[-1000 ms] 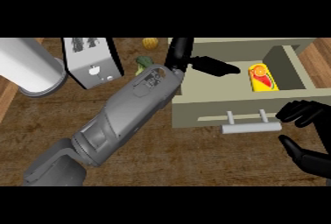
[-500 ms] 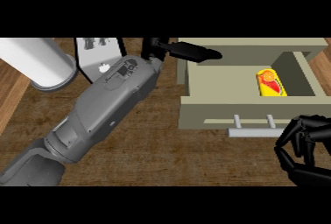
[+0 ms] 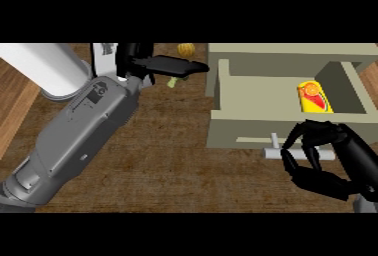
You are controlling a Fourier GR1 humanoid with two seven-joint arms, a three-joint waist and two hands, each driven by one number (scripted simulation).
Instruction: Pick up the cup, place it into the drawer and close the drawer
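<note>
The cup (image 3: 313,97), yellow with a red label, lies on its side inside the open drawer (image 3: 244,131), against its right wall. My right hand (image 3: 334,161) sits at the drawer's front with its fingers curled in front of the light grey drawer handle (image 3: 274,153). My left hand (image 3: 164,63) hovers left of the drawer's back corner. It is open, with straight fingers pointing right, and holds nothing. Its grey forearm (image 3: 81,130) runs down to the lower left.
A big white cylinder (image 3: 40,67) stands at the top left, with a white appliance (image 3: 105,54) half hidden behind my left hand. A small yellow item (image 3: 186,48) and a green bit (image 3: 173,83) lie near the drawer's back left. The wooden counter (image 3: 184,170) spreads below.
My left hand has drawn back to the left, away from the drawer and the cup in it. My right hand has come up to the drawer's front and moved left in front of the handle.
</note>
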